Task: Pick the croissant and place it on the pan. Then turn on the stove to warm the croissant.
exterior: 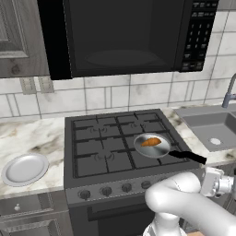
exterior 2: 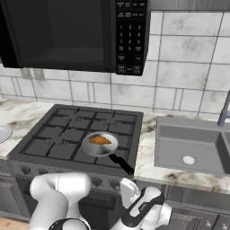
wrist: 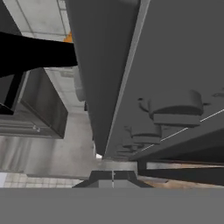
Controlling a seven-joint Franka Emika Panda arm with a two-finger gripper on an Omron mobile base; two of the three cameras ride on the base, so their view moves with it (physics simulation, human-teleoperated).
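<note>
The croissant [exterior: 150, 142] is lying inside the pan [exterior: 159, 151], which is sitting on the stove [exterior: 92, 161] at its front right burner. The gripper [wrist: 113, 176], its 2 fingers pressed together on nothing, is hovering low beside the stove's front knobs [wrist: 175, 107]. It is best nudging only the knob serving the pan's burner, turning steadily.

Microwave [exterior: 124, 37] overhangs stove [exterior: 115, 138]; pan [exterior: 152, 146] blocks front-right burner.

Orange-brown croissant [exterior: 150, 142] | shiny silver pan [exterior: 144, 150], black handle | dark grey stove [exterior: 92, 152] | marbled white-and-brown counter [exterior: 27, 138] | black microwave [exterior: 124, 34]
</note>
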